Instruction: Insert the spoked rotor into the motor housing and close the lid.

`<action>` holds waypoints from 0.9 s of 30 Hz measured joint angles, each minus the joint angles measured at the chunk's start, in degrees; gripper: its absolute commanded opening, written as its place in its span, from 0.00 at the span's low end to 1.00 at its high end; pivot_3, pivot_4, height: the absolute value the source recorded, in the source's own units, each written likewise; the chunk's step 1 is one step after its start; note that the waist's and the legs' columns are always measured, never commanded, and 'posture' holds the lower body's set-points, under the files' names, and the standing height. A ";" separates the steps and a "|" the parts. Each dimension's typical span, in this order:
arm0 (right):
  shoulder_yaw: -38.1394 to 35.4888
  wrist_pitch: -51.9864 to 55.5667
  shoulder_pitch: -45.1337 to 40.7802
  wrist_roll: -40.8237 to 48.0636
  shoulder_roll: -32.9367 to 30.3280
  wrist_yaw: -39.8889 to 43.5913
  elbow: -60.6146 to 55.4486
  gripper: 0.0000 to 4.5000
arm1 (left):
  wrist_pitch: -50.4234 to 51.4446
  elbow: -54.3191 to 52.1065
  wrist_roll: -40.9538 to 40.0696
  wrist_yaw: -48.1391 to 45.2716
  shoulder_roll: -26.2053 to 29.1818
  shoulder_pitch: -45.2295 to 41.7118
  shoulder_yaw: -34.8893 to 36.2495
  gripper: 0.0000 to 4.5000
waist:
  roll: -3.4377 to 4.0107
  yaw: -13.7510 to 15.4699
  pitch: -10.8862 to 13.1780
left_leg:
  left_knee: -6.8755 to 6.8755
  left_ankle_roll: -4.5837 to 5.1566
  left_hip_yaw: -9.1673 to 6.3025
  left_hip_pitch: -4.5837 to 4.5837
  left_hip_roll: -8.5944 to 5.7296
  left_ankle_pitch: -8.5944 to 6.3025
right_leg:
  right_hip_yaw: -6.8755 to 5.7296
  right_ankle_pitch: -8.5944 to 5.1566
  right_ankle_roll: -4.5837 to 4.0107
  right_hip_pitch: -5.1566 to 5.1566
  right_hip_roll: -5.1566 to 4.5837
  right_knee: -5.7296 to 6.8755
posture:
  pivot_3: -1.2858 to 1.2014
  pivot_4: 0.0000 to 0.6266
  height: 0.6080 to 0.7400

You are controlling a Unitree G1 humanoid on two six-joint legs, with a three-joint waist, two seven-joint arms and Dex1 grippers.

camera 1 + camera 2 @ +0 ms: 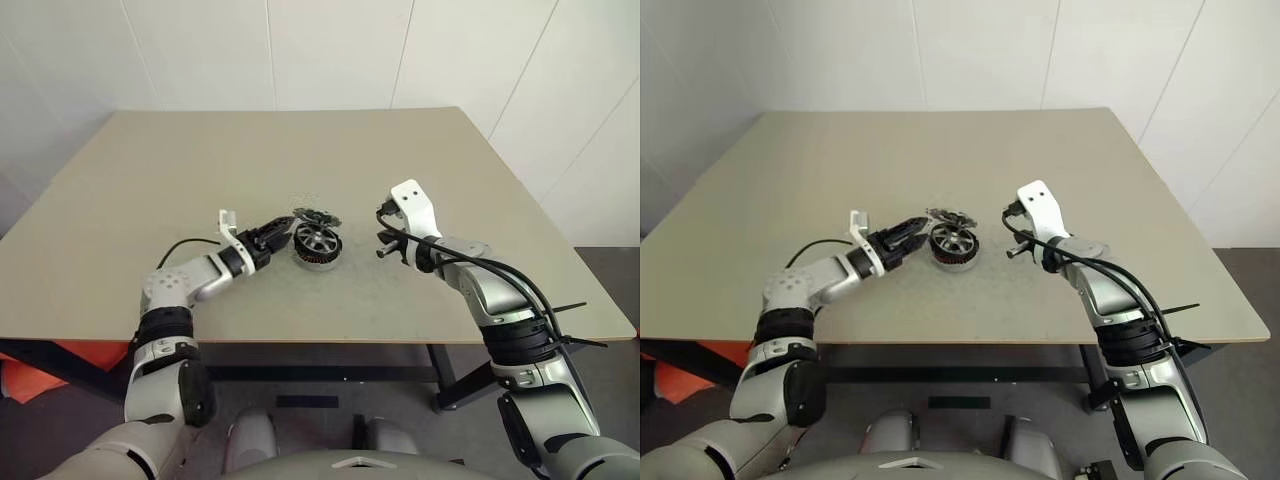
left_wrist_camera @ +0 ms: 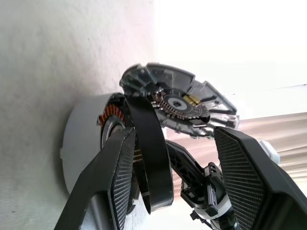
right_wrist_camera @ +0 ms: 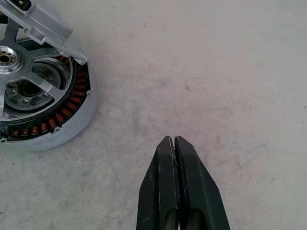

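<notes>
- Copper-coloured windings show inside the motor housing (image 3: 45, 120), a short grey ring that sits flat on the beige table (image 1: 420, 170), near its middle and between the two arms.
- Silver and spoked, the spoked rotor (image 3: 24, 72) already lies inside the housing, hub at the centre; whether it is pressed fully home I cannot tell.
- Just behind the housing rests a dark jagged lid piece (image 1: 317, 216), leaning up over the far rim; in the left wrist view it stands raised above the ring, not closed.
- Left gripper (image 1: 281, 236) sits right at the housing's near-left edge with its fingers (image 2: 120, 172) spread apart; one finger is against the ring's rim, but nothing is clamped between them.
- Right gripper (image 3: 174, 153) hovers above bare table well to the right of the housing, its fingers pressed together and empty.
- Handling, as a judgement: housing and rotor are rigid metal, likely fairly heavy for their size, with smooth slippery walls; the windings are delicate, so take hold on the outer rim, never inside; the rotor is best held by its rim or hub.
- Remaining step seems to be bringing the lid down squarely; it looks light and thin-edged, so grip it across its outer edge while steadying the housing.
</notes>
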 measured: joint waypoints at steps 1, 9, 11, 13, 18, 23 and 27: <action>0.00 0.05 0.00 0.02 -0.01 0.01 -0.08 0.00 | 0.49 -0.45 -0.18 -0.35 1.04 0.03 0.21 0.61 | 0.00 0.00 0.00 | 0.00 0.00 0.00 0.00 0.00 0.00 | 0.00 0.00 0.00 0.00 0.00 0.00 | 0.52 0.00 1.00; -0.07 1.40 -0.02 1.18 -0.18 1.34 -4.16 0.00 | 1.92 -1.70 -0.59 -2.21 6.60 1.39 0.87 0.61 | 0.00 0.03 0.00 | -0.01 0.00 0.00 0.00 0.00 0.00 | 0.00 0.00 0.00 0.00 0.00 0.00 | 0.52 0.00 1.00; -0.08 1.71 -0.03 1.50 -0.25 1.67 -5.02 0.00 | 1.92 -1.75 -0.59 -2.21 6.62 1.54 0.85 0.61 | 0.00 0.13 0.00 | -0.01 0.00 0.00 0.00 0.00 0.00 | 0.00 0.00 0.00 0.00 0.00 0.00 | 0.52 0.00 1.00; -0.13 2.45 -0.03 2.45 -0.24 2.31 -6.45 0.00 | 1.93 -2.14 -0.60 -2.15 6.59 1.65 0.84 0.61 | 0.00 0.16 0.00 | -0.01 0.00 0.00 0.00 0.00 0.00 | 0.00 0.00 0.00 0.00 0.00 0.00 | 0.52 0.00 1.00; -1.34 5.12 -0.38 6.09 2.12 3.64 -10.96 0.00 | 2.91 -6.10 -1.45 -0.25 4.33 2.40 0.83 0.61 | 0.00 0.12 0.00 | -0.03 0.00 0.00 0.00 0.02 0.00 | -0.01 0.00 -0.01 0.00 0.00 0.00 | 0.52 0.00 1.00; -0.96 6.85 -0.77 7.13 5.04 2.91 -11.57 0.00 | 3.84 -8.44 -2.58 2.42 3.13 2.85 0.89 0.61 | 0.00 0.10 0.01 | -0.02 -0.01 0.00 0.01 0.02 0.00 | -0.01 0.00 0.00 -0.01 0.00 0.01 | 0.52 0.00 1.00; 0.58 7.43 -3.70 7.16 8.57 2.16 -11.12 0.00 | 4.38 -9.12 -3.37 4.52 2.93 3.00 1.32 0.61 | 0.00 -0.17 0.01 | -0.02 -0.03 -0.01 0.01 0.04 0.02 | -0.01 -0.01 0.02 -0.03 0.02 0.03 | 0.52 0.00 1.00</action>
